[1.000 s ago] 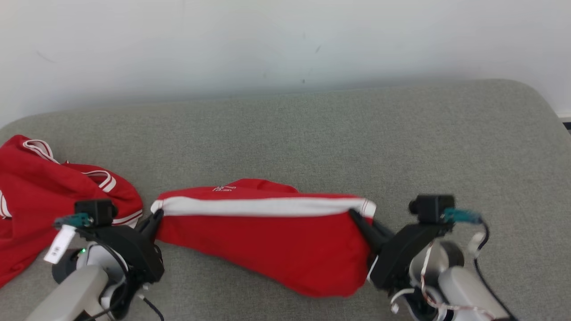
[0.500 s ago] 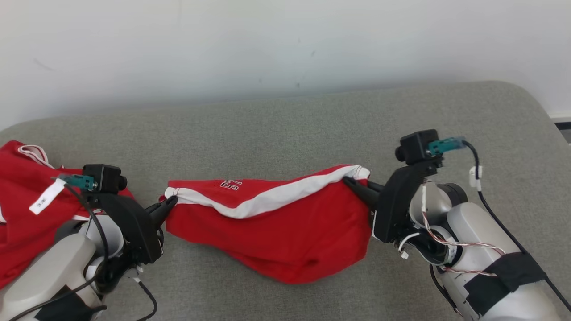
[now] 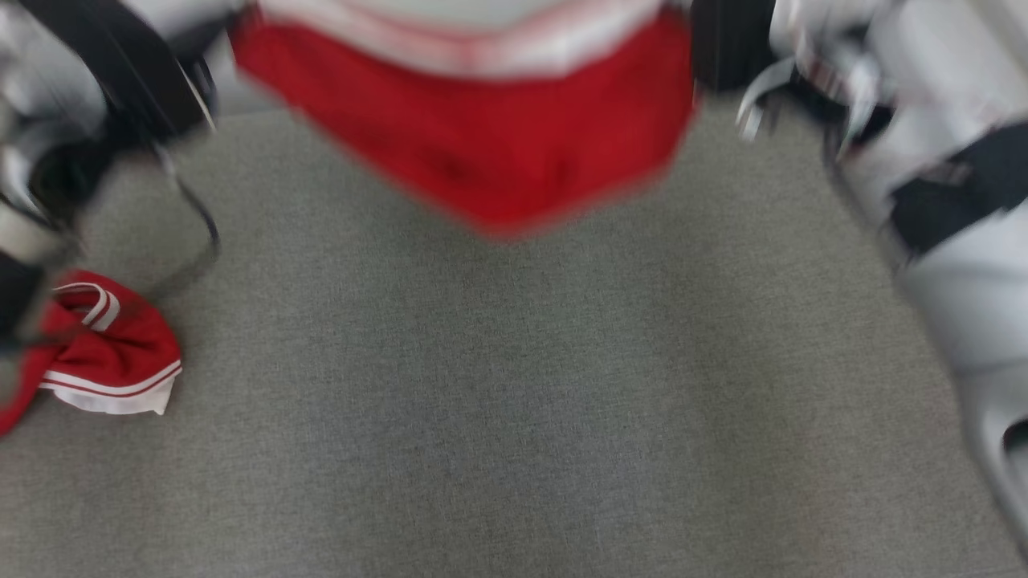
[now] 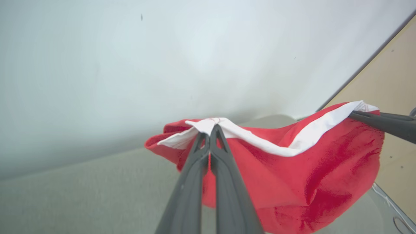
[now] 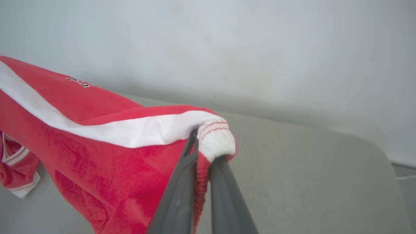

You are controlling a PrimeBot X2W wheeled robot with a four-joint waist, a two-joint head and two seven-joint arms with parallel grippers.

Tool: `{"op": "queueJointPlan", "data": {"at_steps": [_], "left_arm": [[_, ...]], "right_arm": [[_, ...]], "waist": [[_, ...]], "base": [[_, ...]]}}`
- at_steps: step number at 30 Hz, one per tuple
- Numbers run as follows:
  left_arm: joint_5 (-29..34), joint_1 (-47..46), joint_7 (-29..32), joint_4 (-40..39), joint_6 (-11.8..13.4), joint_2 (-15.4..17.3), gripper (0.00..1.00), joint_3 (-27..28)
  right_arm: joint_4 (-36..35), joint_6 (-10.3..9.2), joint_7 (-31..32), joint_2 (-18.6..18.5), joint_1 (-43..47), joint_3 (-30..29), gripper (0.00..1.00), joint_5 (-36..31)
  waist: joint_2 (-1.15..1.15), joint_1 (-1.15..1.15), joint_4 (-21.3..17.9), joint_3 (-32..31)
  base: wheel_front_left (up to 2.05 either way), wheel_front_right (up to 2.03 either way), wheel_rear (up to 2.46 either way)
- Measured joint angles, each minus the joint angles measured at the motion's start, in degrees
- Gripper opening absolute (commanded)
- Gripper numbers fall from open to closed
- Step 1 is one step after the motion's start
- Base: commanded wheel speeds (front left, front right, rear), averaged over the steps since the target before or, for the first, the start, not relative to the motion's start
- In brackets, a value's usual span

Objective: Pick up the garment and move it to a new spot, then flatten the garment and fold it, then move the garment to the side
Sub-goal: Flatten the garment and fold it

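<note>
The garment (image 3: 482,144) is a pair of red shorts with a white side stripe, hanging in the air above the grey cushion, stretched between both arms and blurred in the head view. In the left wrist view my left gripper (image 4: 209,130) is shut on the leg-hem end of the white side stripe, with the red cloth (image 4: 292,182) sagging below. In the right wrist view my right gripper (image 5: 204,143) is shut on the waistband end of the stripe, the garment (image 5: 97,156) trailing off to the left. The right gripper's dark fingers (image 4: 383,122) also show at the right edge of the left wrist view.
A second red piece with white stripes (image 3: 112,353) lies crumpled on the grey cushion (image 3: 514,417) at the left, also seen as a red heap (image 5: 16,165) in the right wrist view. A pale wall stands behind the cushion. My right forearm (image 3: 964,265) runs down the right side.
Both grippers have lifted the garment off the cushion, so it now hangs free between them. The head camera has tipped down, shifting the whole picture.
</note>
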Motion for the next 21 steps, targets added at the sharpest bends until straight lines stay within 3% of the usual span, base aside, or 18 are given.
{"op": "queueJointPlan", "data": {"at_steps": [2, 6, 9, 13, 21], "left_arm": [[2.9, -6.1, -6.4, -1.1, 1.0, 0.2, 0.0, 3.5], [4.7, -7.1, -13.8, -4.2, 1.5, 1.8, 0.0, 6.3], [1.4, 3.2, -15.7, -3.0, 1.0, 1.6, 0.0, 5.9], [-1.2, 18.7, -16.8, -0.9, 0.5, 0.5, 0.0, 2.4], [-0.8, 29.0, -19.1, -0.9, 0.0, -0.3, 0.0, -2.9]], "right_arm": [[-1.5, 0.12, -7.3, 0.4, -7.3, -2.3, 0.0, -1.8], [-5.9, 3.8, -18.0, -0.6, -9.3, -2.3, 0.0, -4.3], [-4.3, 6.1, -22.9, -0.5, -0.3, -2.1, 0.0, -3.4], [-0.9, 6.99, -26.7, -0.9, 15.9, -2.1, 0.0, -0.9], [0.0, 7.88, -33.4, -1.2, 28.9, -1.7, 0.0, 0.5]], "waist": [[0.0, 0.0, -0.1, 1.6], [-0.02, -0.02, 0.3, 4.8], [0.0, 0.0, 0.9, 6.8], [0.02, 0.01, 2.2, 7.7], [0.0, -0.02, 3.1, 6.6]], "base": [[0.0, 0.0, 0.0], [0.0, 0.0, 0.0], [0.0, 0.0, 0.0], [0.0, 0.0, 0.0], [0.0, 0.0, 0.0]]}}
